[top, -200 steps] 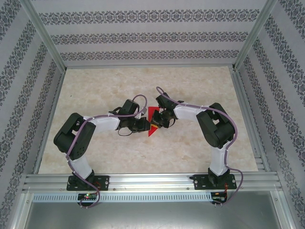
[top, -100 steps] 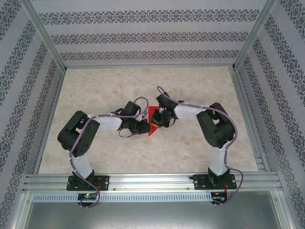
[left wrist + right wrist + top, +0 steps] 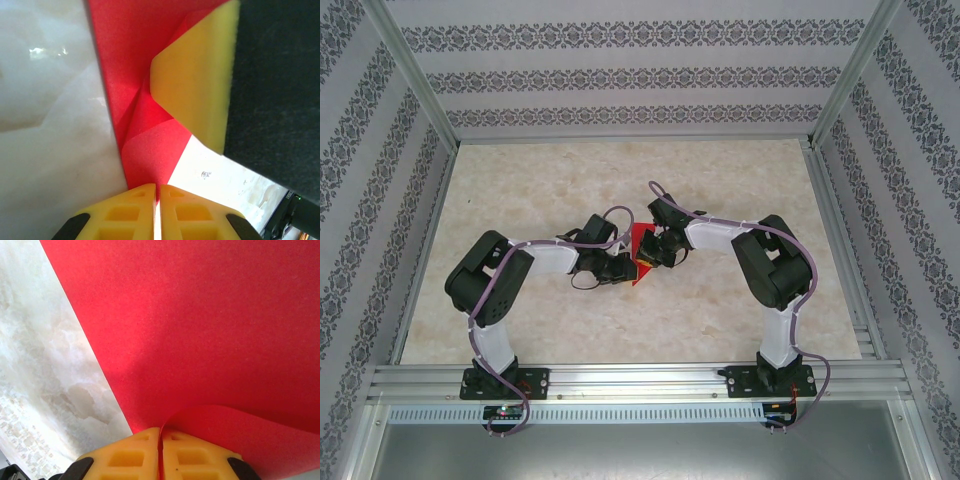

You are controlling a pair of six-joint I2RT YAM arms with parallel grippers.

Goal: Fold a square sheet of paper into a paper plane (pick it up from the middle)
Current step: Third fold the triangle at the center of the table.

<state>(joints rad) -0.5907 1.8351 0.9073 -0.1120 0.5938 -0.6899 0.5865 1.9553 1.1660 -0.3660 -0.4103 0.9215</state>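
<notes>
Seen from above: left hand (image 3: 623,267) and right hand (image 3: 652,254) close together near the middle of the table (image 3: 520,190), with the red sheet of paper (image 3: 640,238) caught between them. Juts out past both hands toward the far side and tapers to a thin point toward the near side.

From the left wrist: left hand (image 3: 156,192) clenched, yellow fingers (image 3: 125,212) pressed together with the narrow lower end of the red sheet of paper (image 3: 130,60) nipped in the slit. Rises from there in creased, overlapping layers. Touched at upper right by a yellow finger (image 3: 200,85) of the right hand, black body just beside it. Pale marbled table (image 3: 45,130) to the left.

From the right wrist: right hand (image 3: 160,437) likewise clamped, gripping a curled edge of the red sheet of paper (image 3: 200,330) that bends down into the closed fingers (image 3: 197,460). Spreads broad and smooth above and to the right of the grip, straight edge slanting across the table (image 3: 45,365) on the left.
</notes>
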